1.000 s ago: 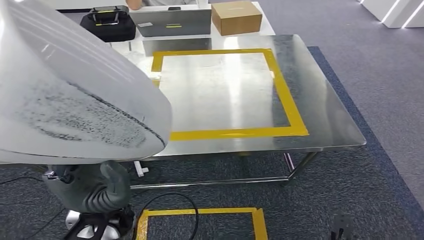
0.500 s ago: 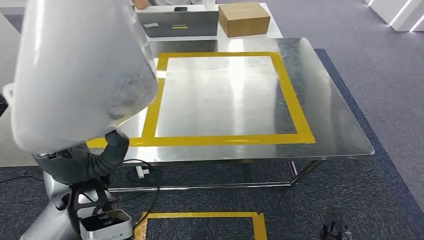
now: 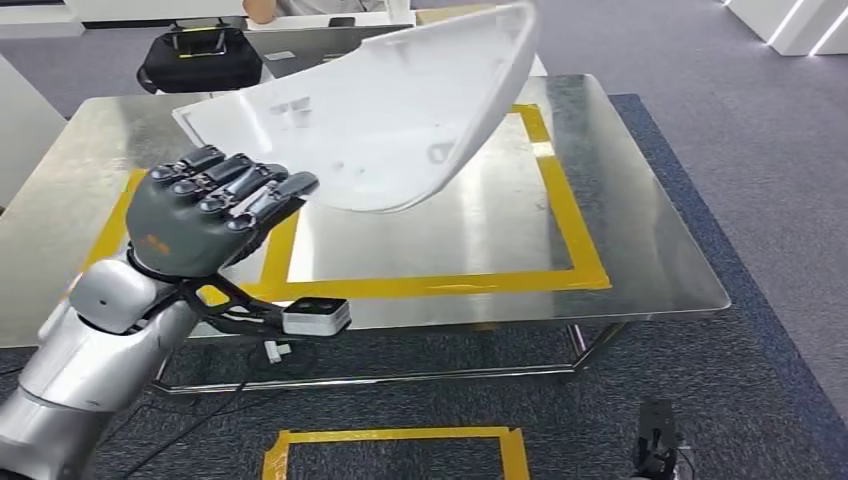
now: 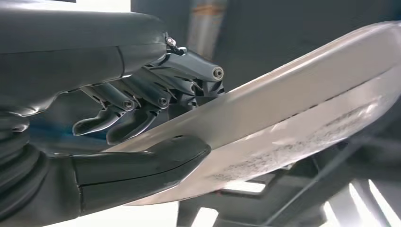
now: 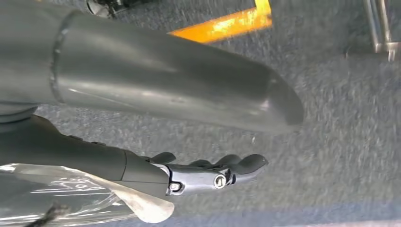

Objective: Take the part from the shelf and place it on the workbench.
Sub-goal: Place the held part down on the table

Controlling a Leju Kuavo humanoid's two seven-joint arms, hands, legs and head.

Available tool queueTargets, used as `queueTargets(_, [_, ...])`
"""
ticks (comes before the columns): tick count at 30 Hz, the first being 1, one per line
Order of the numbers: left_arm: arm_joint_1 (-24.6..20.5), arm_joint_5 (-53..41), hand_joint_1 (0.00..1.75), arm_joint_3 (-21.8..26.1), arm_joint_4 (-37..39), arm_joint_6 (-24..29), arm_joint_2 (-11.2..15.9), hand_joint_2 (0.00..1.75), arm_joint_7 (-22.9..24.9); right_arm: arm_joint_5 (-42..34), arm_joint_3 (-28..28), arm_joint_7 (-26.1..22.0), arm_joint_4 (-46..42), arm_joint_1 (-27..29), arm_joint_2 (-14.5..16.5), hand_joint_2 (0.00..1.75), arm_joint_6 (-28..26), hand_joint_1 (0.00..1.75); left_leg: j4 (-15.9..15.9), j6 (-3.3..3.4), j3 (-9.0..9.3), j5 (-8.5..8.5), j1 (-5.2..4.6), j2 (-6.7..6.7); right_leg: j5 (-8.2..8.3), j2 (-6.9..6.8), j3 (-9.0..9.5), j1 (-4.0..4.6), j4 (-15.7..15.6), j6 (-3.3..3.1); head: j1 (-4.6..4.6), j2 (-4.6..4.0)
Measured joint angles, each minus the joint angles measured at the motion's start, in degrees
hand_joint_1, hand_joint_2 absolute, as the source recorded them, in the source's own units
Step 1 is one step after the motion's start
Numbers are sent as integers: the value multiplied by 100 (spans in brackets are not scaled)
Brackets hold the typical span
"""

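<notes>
We see the left hand [image 3: 205, 215] gripping the white curved part [image 3: 400, 110] above the taped steel workbench [image 3: 650, 230]; right hand [image 5: 208, 175] empty, fingers extended.

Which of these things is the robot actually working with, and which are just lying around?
In the job:
white curved part, held by the left hand
steel workbench with its yellow tape square

Lying about:
black bag
yellow tape on the floor
</notes>
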Motion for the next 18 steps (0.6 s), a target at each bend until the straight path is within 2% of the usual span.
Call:
queueTargets(3, [-752, -477, 175, -387, 946, -7, 391, 175, 168, -2, 74, -91, 2, -29, 44, 0, 128, 0, -156, -6, 58, 71, 18, 5, -9, -6, -41, -7, 2, 82, -8, 0])
queueTargets(4, [-1016, -465, 175, -524, 1359, -37, 487, 175, 107, -3, 99, -115, 2, -41, 53, 0, 177, 0, -209, -3, 87, 106, 41, 13, -76, -5, -92, -4, 94, 109, -7, 0])
queueTargets(5, [-1255, -443, 175, -639, 1774, -117, 551, 175, 20, -4, 127, -135, 2, -51, 54, 0, 243, 0, -254, -1, 111, 135, 65, 21, -198, -6, -201, -5, 304, 133, 3, 0])
queueTargets(7, [-1611, -380, 175, -817, 2541, -497, 626, 175, -108, -11, 175, -169, 2, -63, 55, 0, 379, 0, -266, 8, 111, 147, 72, 33, -516, -10, -549, -26, 1005, 183, 15, 0])
queueTargets(8, [-1716, -329, 175, -887, 2849, -780, 656, 175, -123, -18, 192, -188, 2, -62, 54, 0, 426, 0, -264, 4, 110, 144, 74, 36, -610, -13, -716, -39, 1323, 207, 18, 0])
queueTargets(9, [-1781, -245, 175, -941, 3123, -1125, 686, 175, -105, -31, 203, -214, 2, -57, 53, 0, 454, 0, -260, -4, 111, 139, 78, 39, -603, -18, -806, -52, 1474, 230, 16, 0])
queueTargets(10, [-1816, -147, 175, -978, 3349, -1474, 713, 175, -56, -50, 209, -240, 1, -52, 53, 0, 469, 0, -251, -19, 113, 128, 87, 40, -485, -26, -788, -66, 1396, 251, 17, 0])
queueTargets(12, [-1842, 64, 175, -1011, 3712, -2102, 776, 175, 110, -107, 216, -290, 1, -47, 53, 0, 480, 0, -199, -83, 111, 82, 117, 39, -104, -42, -490, -97, 730, 298, 16, 0])
queueTargets(13, [-1845, 144, 175, -1014, 3838, -2321, 822, 175, 214, -136, 218, -314, 1, -48, 56, 0, 478, 0, -148, -125, 92, 51, 118, 37, 13, -42, -309, -102, 381, 303, 25, 0])
queueTargets(14, [-1841, 198, 175, -1013, 3949, -2504, 871, 175, 329, -166, 220, -336, 3, -46, 58, 0, 470, 0, -104, -162, 68, 29, 115, 33, 61, -39, -187, -102, 160, 279, 29, 0])
queueTargets(15, [-1828, 227, 175, -1014, 4049, -2657, 925, 175, 445, -191, 221, -363, 5, -38, 62, 0, 447, 0, -71, -193, 46, 18, 107, 29, 42, -32, -130, -94, 72, 241, 33, 0])
queueTargets(18, [-1728, 302, 175, -1014, 4273, -2945, 1123, 175, 756, -264, 219, -432, 8, -8, 75, 0, 344, 0, -35, -256, 27, -11, 113, 26, 27, -7, -116, -87, 77, 101, 39, 0])
